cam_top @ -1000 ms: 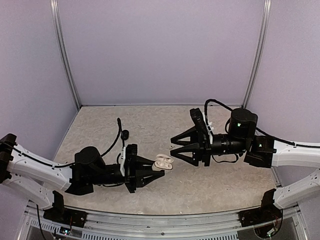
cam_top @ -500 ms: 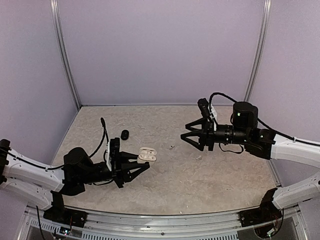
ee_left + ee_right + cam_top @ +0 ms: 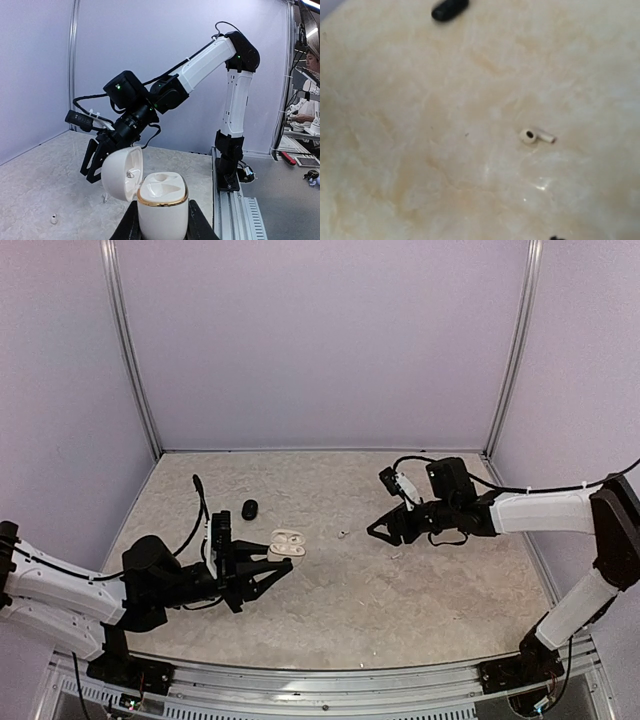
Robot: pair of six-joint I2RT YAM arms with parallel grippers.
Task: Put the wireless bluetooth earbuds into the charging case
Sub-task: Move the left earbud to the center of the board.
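Note:
The charging case (image 3: 288, 545) is white with a gold rim and its lid stands open; both sockets look empty in the left wrist view (image 3: 162, 200). My left gripper (image 3: 274, 559) is shut on the case body and holds it upright above the table. The earbuds I see are tiny white stemmed buds, not black: one lies on the table (image 3: 343, 534), the other nearer my right arm (image 3: 397, 556). My right gripper (image 3: 383, 531) is open and empty, low over the table between them. The right wrist view shows one earbud (image 3: 536, 136), lying apart from the gripper.
A black oval pod (image 3: 249, 508) lies on the table behind the case; it also shows in the right wrist view (image 3: 450, 9). Purple walls close in the back and sides. A metal rail (image 3: 330, 690) runs along the near edge.
My left gripper has pulled back to the left with the open case. My right gripper has drawn back from the case, dropped low towards the table near the earbuds, and its arm has stretched out.

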